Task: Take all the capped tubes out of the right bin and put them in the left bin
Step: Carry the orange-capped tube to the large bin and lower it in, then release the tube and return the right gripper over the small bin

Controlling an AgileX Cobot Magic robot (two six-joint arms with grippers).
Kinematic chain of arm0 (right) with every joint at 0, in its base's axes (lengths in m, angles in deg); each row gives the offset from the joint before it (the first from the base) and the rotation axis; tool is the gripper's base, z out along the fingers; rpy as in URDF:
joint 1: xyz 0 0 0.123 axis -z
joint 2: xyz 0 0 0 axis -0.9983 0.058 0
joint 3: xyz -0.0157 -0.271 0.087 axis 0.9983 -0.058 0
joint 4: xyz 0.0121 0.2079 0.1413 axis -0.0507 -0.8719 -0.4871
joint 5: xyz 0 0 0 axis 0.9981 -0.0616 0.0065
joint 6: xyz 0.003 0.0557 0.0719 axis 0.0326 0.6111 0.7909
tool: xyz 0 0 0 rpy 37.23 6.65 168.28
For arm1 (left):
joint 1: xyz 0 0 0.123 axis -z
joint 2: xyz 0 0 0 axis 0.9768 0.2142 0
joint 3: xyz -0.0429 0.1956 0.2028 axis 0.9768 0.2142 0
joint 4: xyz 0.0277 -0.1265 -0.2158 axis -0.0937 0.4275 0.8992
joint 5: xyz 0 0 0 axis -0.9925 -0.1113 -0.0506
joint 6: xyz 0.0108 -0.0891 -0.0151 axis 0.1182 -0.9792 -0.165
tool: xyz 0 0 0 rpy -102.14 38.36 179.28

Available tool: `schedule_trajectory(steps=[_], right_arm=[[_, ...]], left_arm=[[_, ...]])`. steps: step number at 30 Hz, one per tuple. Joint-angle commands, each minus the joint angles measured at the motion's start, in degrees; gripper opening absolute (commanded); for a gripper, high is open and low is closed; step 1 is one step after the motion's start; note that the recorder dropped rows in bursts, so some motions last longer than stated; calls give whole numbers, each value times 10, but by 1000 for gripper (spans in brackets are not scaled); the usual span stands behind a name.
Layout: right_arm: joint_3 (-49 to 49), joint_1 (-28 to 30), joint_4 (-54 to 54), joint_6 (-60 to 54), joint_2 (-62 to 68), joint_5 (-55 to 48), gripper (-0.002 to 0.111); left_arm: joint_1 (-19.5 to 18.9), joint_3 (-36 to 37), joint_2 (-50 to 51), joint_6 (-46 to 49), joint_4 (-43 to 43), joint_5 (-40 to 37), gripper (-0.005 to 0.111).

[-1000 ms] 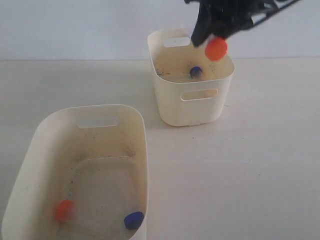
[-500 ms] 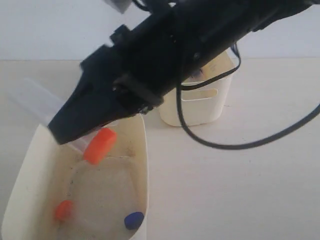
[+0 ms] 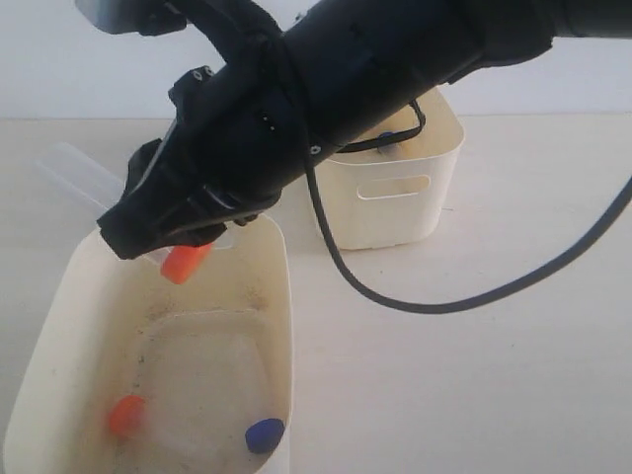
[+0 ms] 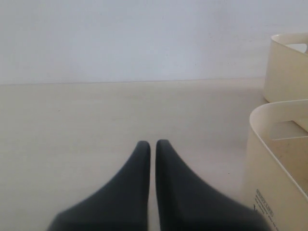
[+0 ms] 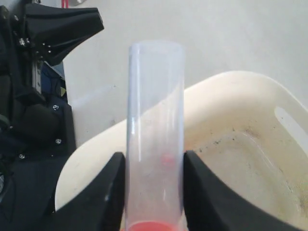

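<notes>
Currently right gripper [image 5: 155,166] clamps orange-capped tube [image 5: 155,106] above left bin [image 3: 79,296]; left gripper [image 4: 153,147] closed, empty.

The exterior view looks from above the near edge of the desk [image 3: 474,346], tilted down toward its far edge. The left bin [image 3: 279,326] is close and cropped, the right bin [image 3: 385,212] farther back. The left wrist view sits low, looking level past the left gripper [image 4: 152,143] at both bins' outer walls. The right wrist view looks closely along the capped tube [image 5: 155,120] into the left bin, which all three views share.
</notes>
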Motion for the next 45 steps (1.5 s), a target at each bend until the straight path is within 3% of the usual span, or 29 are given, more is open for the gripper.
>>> schedule_trajectory(steps=[1,4,6,8,10,12,15,18,19,20,25,30,35,40,45], right_arm=[[-1,0,27,26,-3,-1,1],[-1,0,35,44,-3,-5,11],[-1,0,42,50,-3,-6,29],[-1,0,46,69,-3,-6,60],[-1,0,46,88,-3,-4,83],[-1,0,46,109,-3,-4,89],[-1,0,58,140,-3,-6,73],[-1,0,82,144,-3,-1,34],[-1,0,96,144,-3,6,13],[-1,0,105,144,-3,12,-1],[-1,1,183,153,-3,38,3],[-1,1,371,189,-3,51,3],[-1,26,694,461,-3,75,3],[0,97,974,756,-4,113,3],[54,160,969,837,25,213,3]], left_arm=[[-1,-2,-2,-5,-1,1,4],[-1,-2,-2,-5,-1,1,4],[-1,-2,-2,-5,-1,1,4],[-1,-2,-2,-5,-1,1,4],[-1,-2,-2,-5,-1,1,4],[-1,-2,-2,-5,-1,1,4],[-1,-2,-2,-5,-1,1,4],[-1,-2,-2,-5,-1,1,4],[-1,-2,-2,-5,-1,1,4],[-1,-2,-2,-5,-1,1,4],[-1,-2,-2,-5,-1,1,4],[-1,-2,-2,-5,-1,1,4],[-1,-2,-2,-5,-1,1,4],[-1,-2,-2,-5,-1,1,4],[-1,-2,-2,-5,-1,1,4]])
